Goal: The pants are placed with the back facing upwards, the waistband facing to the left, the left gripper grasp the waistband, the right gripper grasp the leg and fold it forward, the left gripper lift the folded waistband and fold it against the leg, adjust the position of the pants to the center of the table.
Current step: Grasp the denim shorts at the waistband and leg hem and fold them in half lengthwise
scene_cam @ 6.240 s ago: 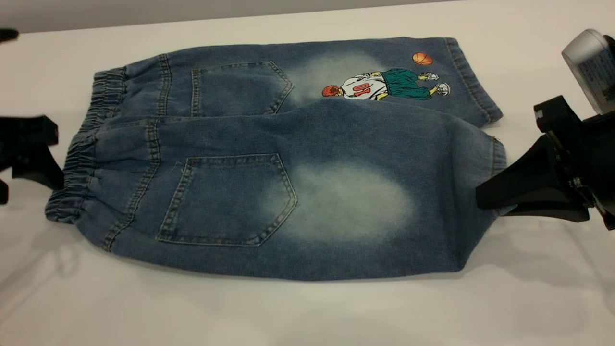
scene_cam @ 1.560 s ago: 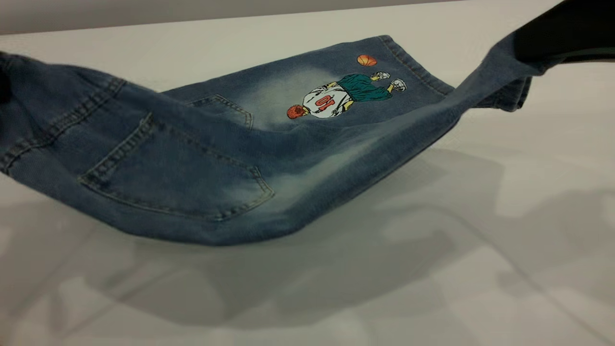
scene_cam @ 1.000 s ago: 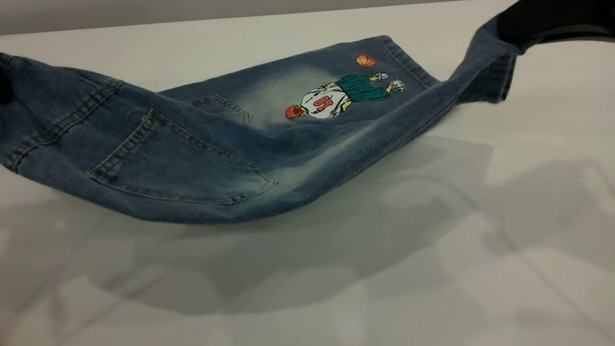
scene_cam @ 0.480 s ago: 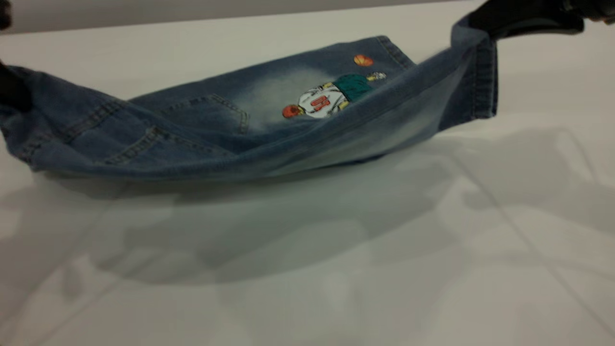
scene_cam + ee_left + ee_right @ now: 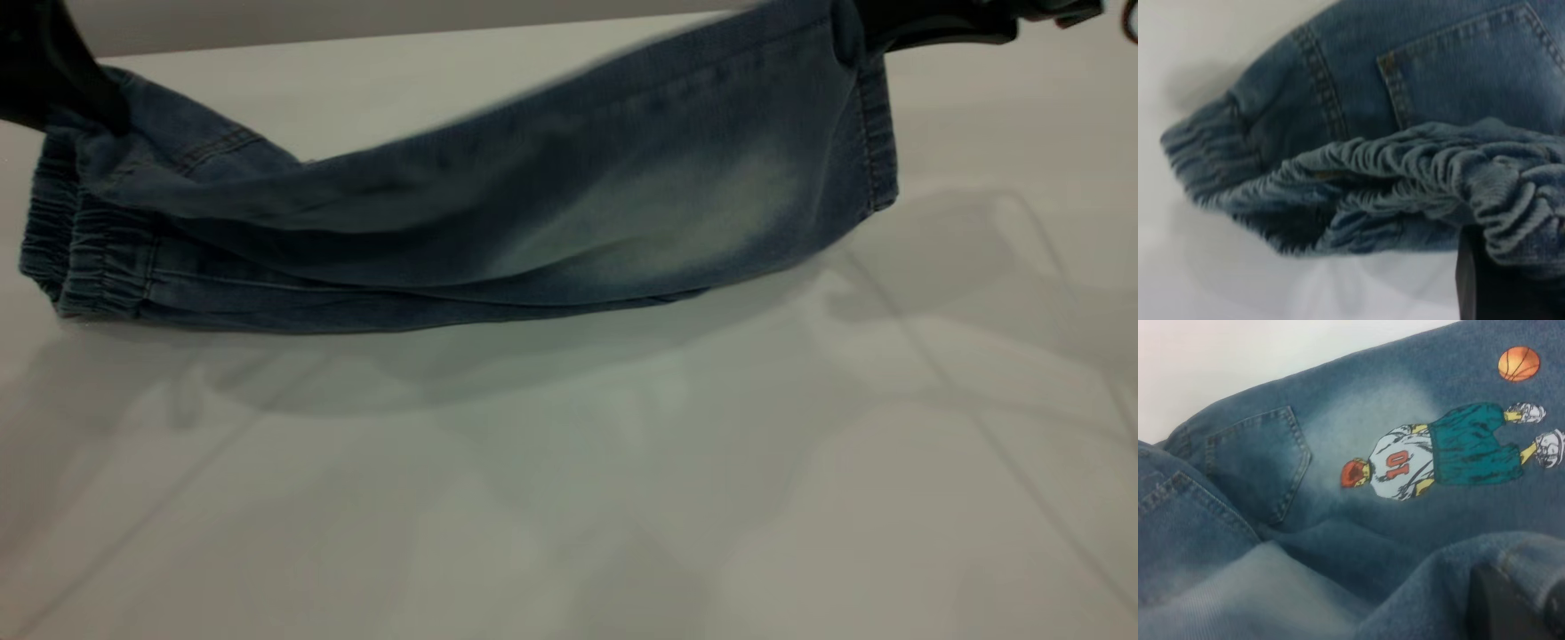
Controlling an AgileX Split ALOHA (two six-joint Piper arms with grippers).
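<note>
Exterior view: I'm carrying the pants [image 5: 498, 222] over the far half of the bench [image 5: 622, 498], plain leg [image 5: 676, 213] folding forward. Left hand [image 5: 53, 80] is pinching the waistband at far left; right hand [image 5: 942, 22] is pinching the leg hem at far right, both raised. Denim is sagging between them: soft, fairly heavy, best held at thick hems.

Left wrist view: gathered elastic waistband [image 5: 1418, 173] is bunching over my finger [image 5: 1498, 280].

Right wrist view: cartoon leg [image 5: 1431, 460] is lying flat below; hem is draping over my finger [image 5: 1511, 607].
</note>
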